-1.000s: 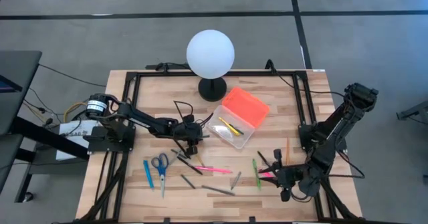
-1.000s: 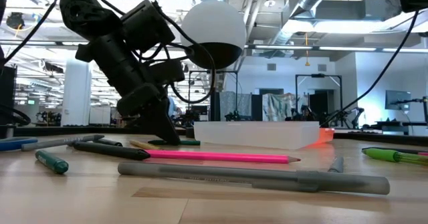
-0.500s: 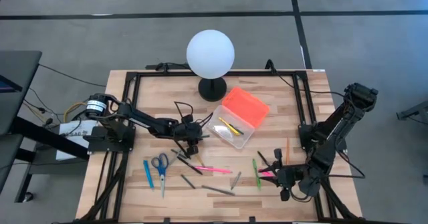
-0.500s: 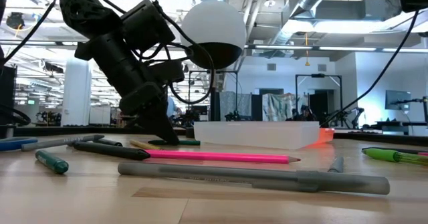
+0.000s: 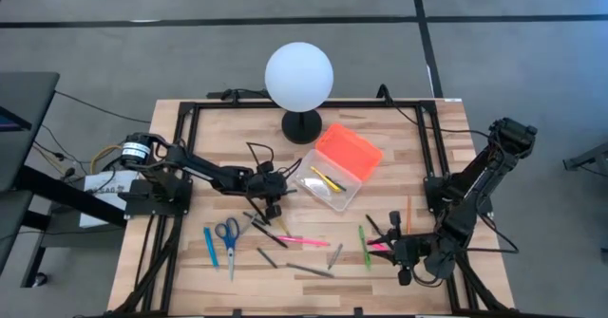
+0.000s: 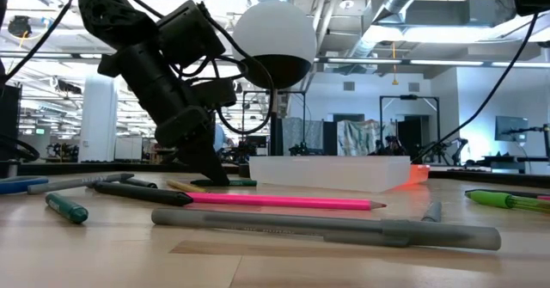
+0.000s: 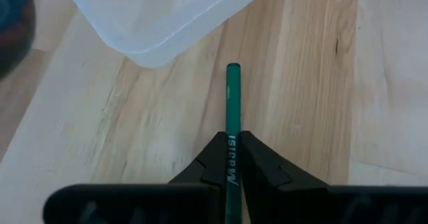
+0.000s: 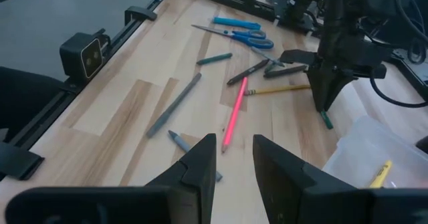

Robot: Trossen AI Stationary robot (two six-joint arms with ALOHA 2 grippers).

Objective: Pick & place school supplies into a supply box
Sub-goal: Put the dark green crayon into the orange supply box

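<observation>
My left gripper (image 5: 273, 205) stands at the table's middle, just left of the supply box, and is shut on a green pen (image 7: 232, 97). The supply box has a clear body (image 5: 328, 188) and an orange lid (image 5: 349, 150) leaning open behind it; a yellow pen lies inside. More school supplies lie in front: a pink pencil (image 5: 304, 241), scissors (image 5: 228, 232), a blue pen (image 5: 210, 246), grey pens (image 5: 311, 270) and a green marker (image 5: 363, 246). My right gripper (image 8: 234, 158) waits open at the near right, with nothing between its fingers. My left gripper pinches the green pen's printed shaft (image 7: 231, 158) between its two fingers. The fingers (image 6: 209, 169) slant down from the table's left. The pen runs forward out of them, its free end (image 7: 233, 69) toward the box's corner. It lies low, at the table top (image 6: 243, 183).
A white globe lamp (image 5: 298, 75) on a black base (image 5: 302, 125) stands behind the box. Black rails (image 5: 185, 157) frame the table. A pink marker (image 5: 380, 248) and an orange pencil (image 5: 409, 210) lie near my right gripper. Bare wood shows at the near middle.
My left gripper has stayed in place over the green pen and has drawn its fingers together on it. The pen has not left the table. Nothing else has moved.
</observation>
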